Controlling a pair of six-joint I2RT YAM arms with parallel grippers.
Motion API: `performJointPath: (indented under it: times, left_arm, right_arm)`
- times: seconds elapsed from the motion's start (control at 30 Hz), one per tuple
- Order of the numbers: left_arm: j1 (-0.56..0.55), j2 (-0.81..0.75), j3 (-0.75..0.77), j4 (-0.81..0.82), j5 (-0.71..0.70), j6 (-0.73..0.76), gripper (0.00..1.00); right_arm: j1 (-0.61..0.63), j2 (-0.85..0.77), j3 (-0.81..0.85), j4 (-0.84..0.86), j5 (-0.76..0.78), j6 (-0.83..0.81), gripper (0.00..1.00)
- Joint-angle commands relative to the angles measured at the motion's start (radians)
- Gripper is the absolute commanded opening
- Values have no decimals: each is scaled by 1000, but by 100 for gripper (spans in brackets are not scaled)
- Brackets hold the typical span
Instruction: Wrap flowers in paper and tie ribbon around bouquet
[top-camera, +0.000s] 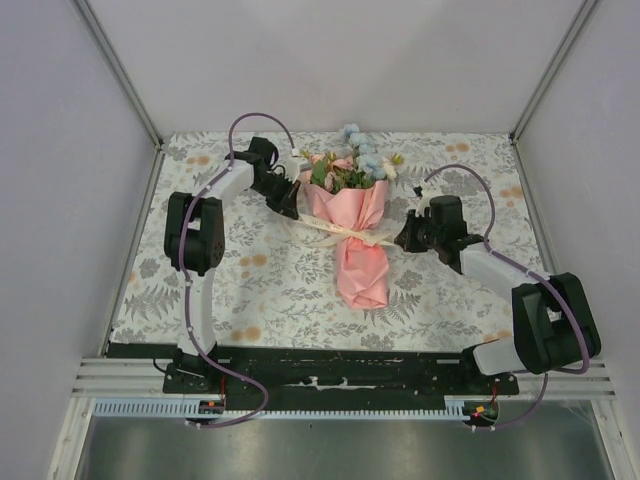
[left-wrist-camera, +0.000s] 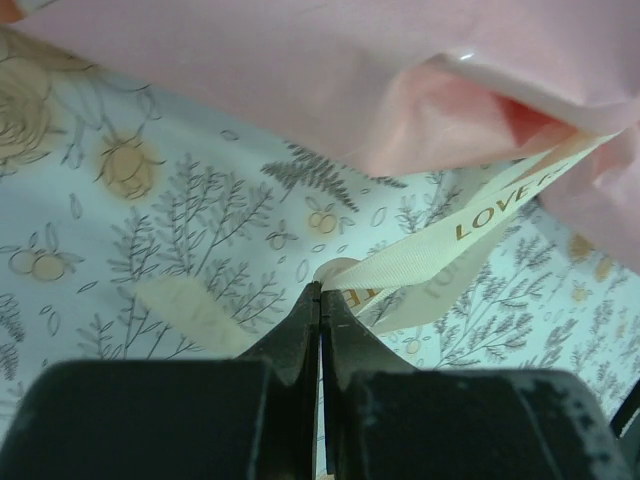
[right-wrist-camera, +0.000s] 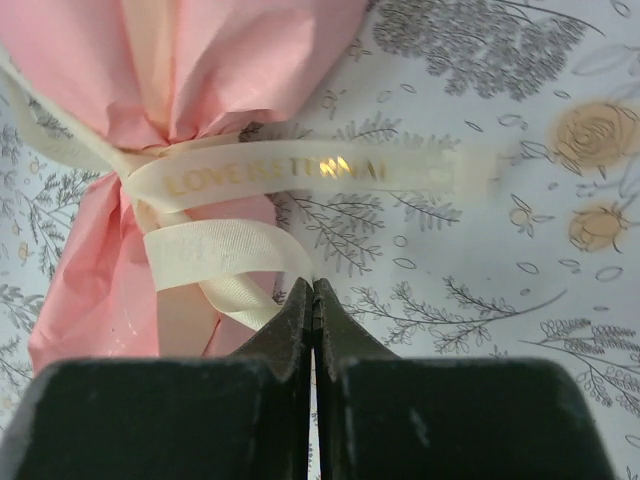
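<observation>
The bouquet lies in the middle of the table in the top view. Its pink paper (top-camera: 358, 250) forms a cone, with the flowers (top-camera: 352, 165) at the far end. The cream ribbon (top-camera: 345, 232) is knotted around the waist, and its ends run out to both sides. My left gripper (top-camera: 292, 208) sits at the bouquet's left. Its jaws (left-wrist-camera: 320, 292) are shut, pinching a fold of ribbon (left-wrist-camera: 440, 245) below the paper (left-wrist-camera: 300, 80). My right gripper (top-camera: 400, 240) is at the bouquet's right. It is shut (right-wrist-camera: 314, 286) on a ribbon (right-wrist-camera: 225, 250) tail next to the paper (right-wrist-camera: 230, 60).
A floral-print tablecloth (top-camera: 250, 290) covers the table. White walls with metal posts (top-camera: 118, 70) enclose the left, back and right. Both arm bases stand on the black rail (top-camera: 330, 365) at the near edge, and purple cables (top-camera: 260, 120) loop over the arms.
</observation>
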Motion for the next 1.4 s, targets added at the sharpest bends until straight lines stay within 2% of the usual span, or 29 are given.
performJointPath:
  times: [0.0, 0.27, 0.3, 0.5, 0.73, 0.9, 1.1, 1.2, 1.37]
  left_arm:
    - [42, -49, -29, 59, -161, 35, 2]
    - [71, -38, -88, 120, -265, 35, 2]
    - [77, -34, -88, 125, -279, 34, 2]
    - [101, -20, -85, 131, -301, 34, 2]
    - [101, -17, -68, 137, -302, 23, 2]
    - [97, -23, -27, 145, -253, -8, 2]
    - [93, 31, 118, 124, -249, -31, 2]
    - [96, 26, 132, 117, -255, -23, 2]
    - [120, 18, 90, 140, -305, -28, 2]
  right_arm:
    - [-110, 26, -11, -87, -51, 167, 0]
    - [-286, 101, -7, -165, -30, 324, 0]
    - [-327, 110, -7, -168, -21, 328, 0]
    - [-383, 122, -5, -202, 47, 310, 0]
    - [-378, 138, 10, -184, -23, 287, 0]
    - [-225, 148, 65, -150, -122, 287, 0]
    - [-101, 190, 119, -145, -200, 309, 0]
    - [-110, 178, 125, -167, -168, 301, 0]
    - [-199, 138, 81, -207, -116, 298, 0]
